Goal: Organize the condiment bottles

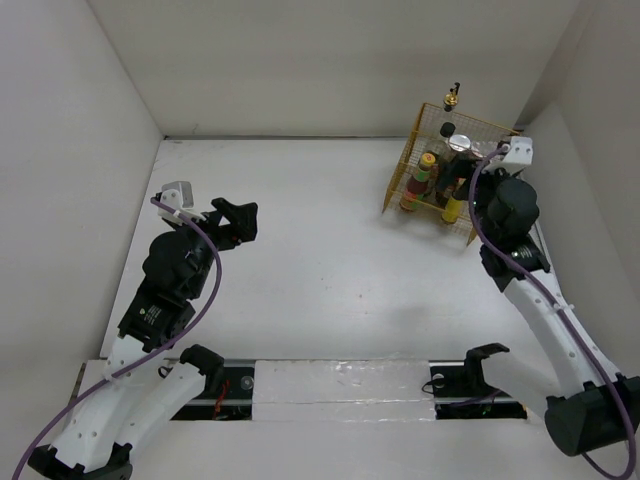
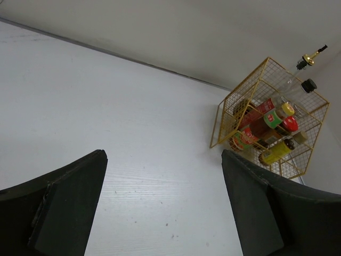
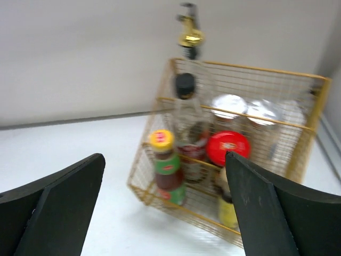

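The condiment bottles stand inside the yellow wire rack [image 1: 420, 140] at the back right. In the right wrist view I see the gold-spout clear bottle [image 3: 188, 37], the tall black-capped clear bottle [image 3: 186, 114], a yellow-capped brown bottle [image 3: 166, 165], the red-lidded jar [image 3: 228, 148], silver-lidded white jars [image 3: 229, 106] and a small yellow bottle [image 3: 228, 210]. My right gripper [image 3: 165, 205] is open and empty, a short way in front of the rack. My left gripper [image 1: 237, 220] is open and empty over the left of the table, far from the rack [image 2: 269, 120].
White walls close in the table on the left, back and right; the rack sits in the back right corner by the right wall [image 1: 590, 120]. A black rail [image 1: 340, 385] runs along the near edge between the arm bases.
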